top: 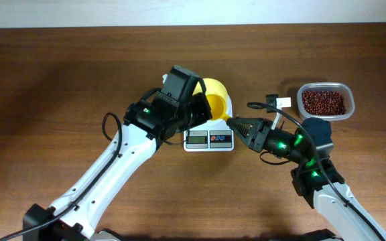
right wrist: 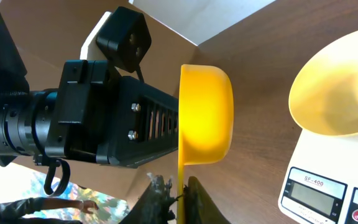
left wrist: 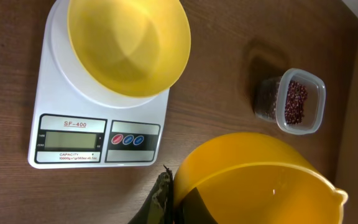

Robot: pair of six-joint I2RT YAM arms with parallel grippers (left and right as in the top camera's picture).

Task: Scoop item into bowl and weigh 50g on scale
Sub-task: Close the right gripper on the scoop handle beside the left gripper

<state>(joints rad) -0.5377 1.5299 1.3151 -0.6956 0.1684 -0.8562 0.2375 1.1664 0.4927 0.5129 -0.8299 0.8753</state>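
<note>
The pale-yellow bowl (left wrist: pixel 129 43) (right wrist: pixel 334 93) stands empty on the white scale (left wrist: pixel 98 137) (right wrist: pixel 328 186) (top: pixel 208 139). From overhead the bowl (top: pixel 214 86) is partly covered by an orange-yellow scoop (top: pixel 217 107) held above the scale's edge. My left gripper (top: pixel 203 108) (left wrist: pixel 174 200) is shut on the rim of the scoop (left wrist: pixel 260 180), one finger outside the wall and one inside. My right gripper (top: pixel 230 120) (right wrist: pixel 182 194) has its fingers part open around the thin handle of the scoop (right wrist: pixel 207 115). The scoop looks empty. The reddish-brown beans (top: pixel 324 102) (left wrist: pixel 296 102) lie in a tub to the right.
The clear plastic tub (top: pixel 344 100) (left wrist: pixel 316 106) holding the beans sits on the brown table at the far right. A white camera bracket on the right arm shows between the tub and the scale. The left arm's black body (right wrist: pixel 104 118) fills the left of the right wrist view.
</note>
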